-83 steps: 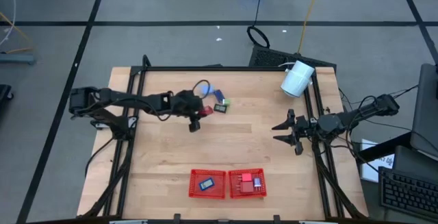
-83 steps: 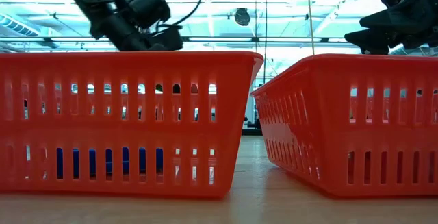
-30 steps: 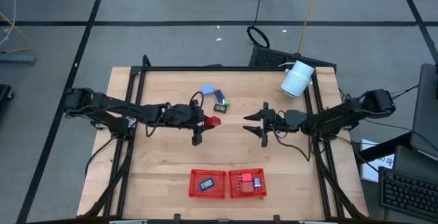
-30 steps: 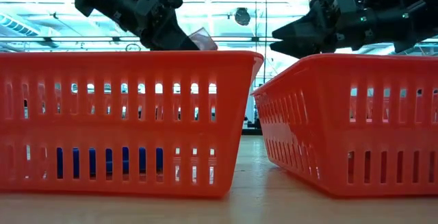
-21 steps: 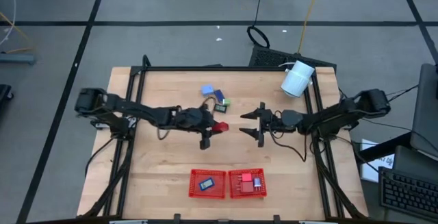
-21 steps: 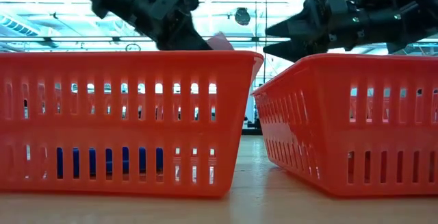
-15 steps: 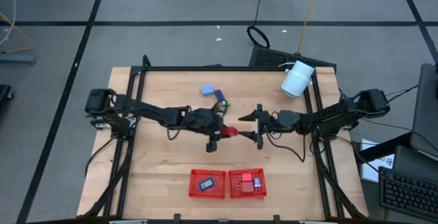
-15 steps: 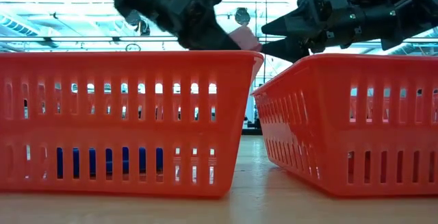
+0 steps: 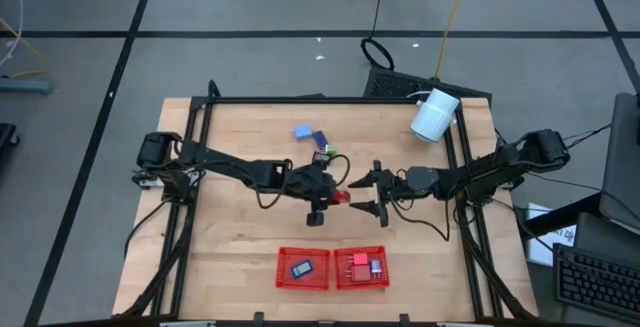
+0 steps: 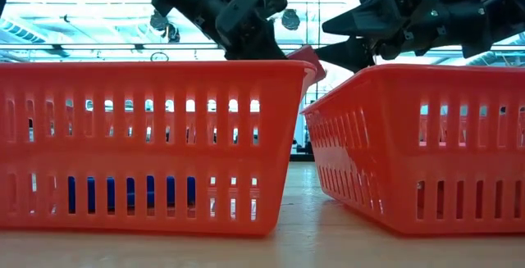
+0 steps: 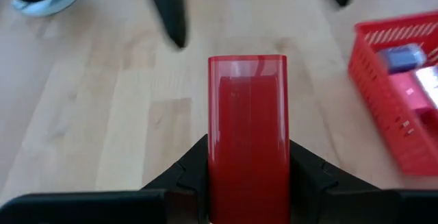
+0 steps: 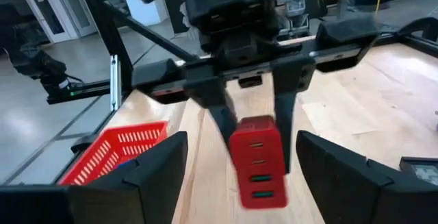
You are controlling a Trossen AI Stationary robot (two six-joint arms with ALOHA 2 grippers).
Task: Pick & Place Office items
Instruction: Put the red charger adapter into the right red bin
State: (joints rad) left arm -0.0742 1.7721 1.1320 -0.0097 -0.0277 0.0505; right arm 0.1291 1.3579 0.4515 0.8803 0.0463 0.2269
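Observation:
My left gripper [image 9: 337, 196] is shut on a red block [image 9: 343, 196] above the middle of the table. My right gripper [image 9: 365, 193] faces it from the right, open. In the right wrist view its fingers [image 12: 164, 169] stand wide on either side of the red block [image 12: 259, 159] without touching it. At the far middle, a light blue block [image 9: 301, 131], a dark blue block [image 9: 320, 138] and a black and green piece [image 9: 324, 153] lie on the table. My left gripper pinches the red block by its two long sides [image 11: 213, 157] between its two fingers, at the block's rear end. The fingers come from the table's left, slanting down, and lie along the block. The block juts out past the fingertips, lifted clear of the table.
Two red mesh trays [image 9: 303, 268] [image 9: 361, 267] stand side by side at the near edge, a blue piece in the left one, a red piece and others in the right one. A white cylinder [image 9: 435, 114] lies at the far right corner. Black rails [image 9: 200, 167] frame the tabletop.
My left gripper has carried the red block toward the table's right and a little toward the near edge, up to my right gripper, still shut on it. My right gripper has edged toward the left, so that the block now sits between its open fingers.

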